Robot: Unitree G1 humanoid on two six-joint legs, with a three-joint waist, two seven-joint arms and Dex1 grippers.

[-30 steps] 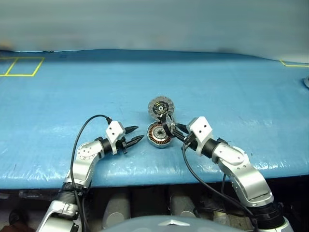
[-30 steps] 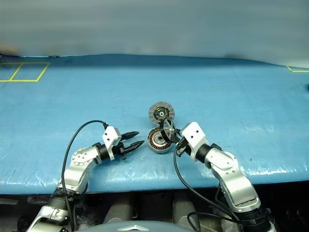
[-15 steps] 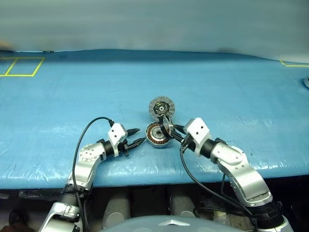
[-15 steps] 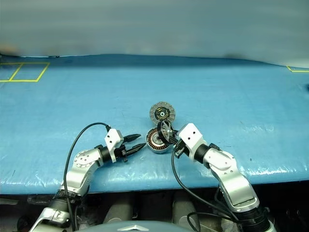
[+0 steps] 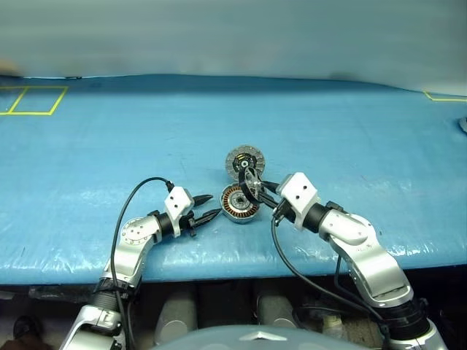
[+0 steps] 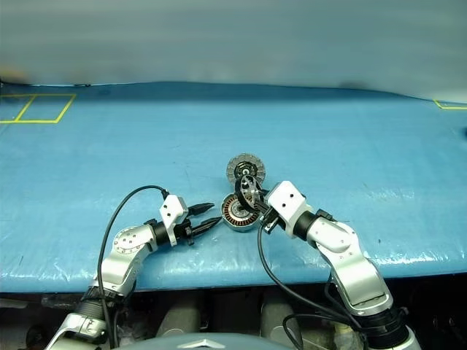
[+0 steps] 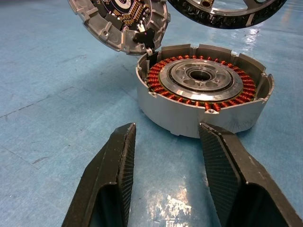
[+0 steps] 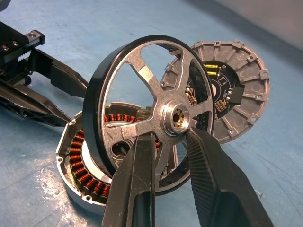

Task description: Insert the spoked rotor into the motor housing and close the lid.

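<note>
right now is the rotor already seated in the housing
No, the spoked rotor is tilted on edge above the motor housing, gripped by the right gripper.

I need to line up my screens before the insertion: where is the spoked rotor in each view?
Left eye view: spoked rotor in the right gripper, tilted above the motor housing.
Right eye view: mid-picture, just below the open lid.
Left wrist view: its dark rim at the top edge.
Right wrist view: centre, a spoke between the fingers.
Shared landmark: the housing's copper windings.
</note>
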